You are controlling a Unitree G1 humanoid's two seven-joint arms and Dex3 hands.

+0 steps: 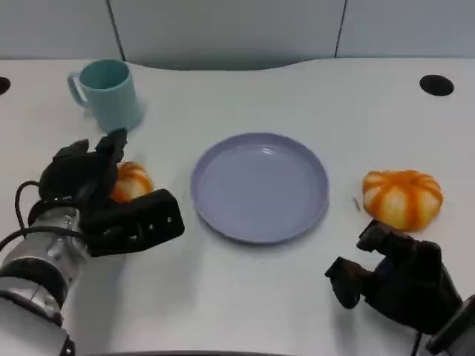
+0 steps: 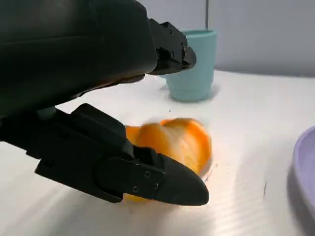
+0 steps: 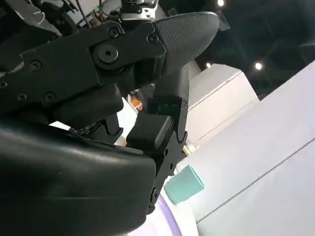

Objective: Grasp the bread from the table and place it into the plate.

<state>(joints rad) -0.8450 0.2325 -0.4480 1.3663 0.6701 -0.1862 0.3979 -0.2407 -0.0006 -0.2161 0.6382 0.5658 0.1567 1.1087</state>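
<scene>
A bread (image 1: 130,182) just left of the plate (image 1: 260,185) is bracketed by the left hand (image 1: 104,200) but not clearly gripped yet, so it could easily get squished or nudged away if squeezed off-center.

The place looks like a lab or office test room. A white table (image 1: 245,297) with black cable holes (image 1: 436,84) stands against grey partition panels (image 1: 223,30). Past the mug (image 3: 183,184), the right wrist view shows a dark ceiling with spotlights (image 3: 258,66) and white walls.
</scene>
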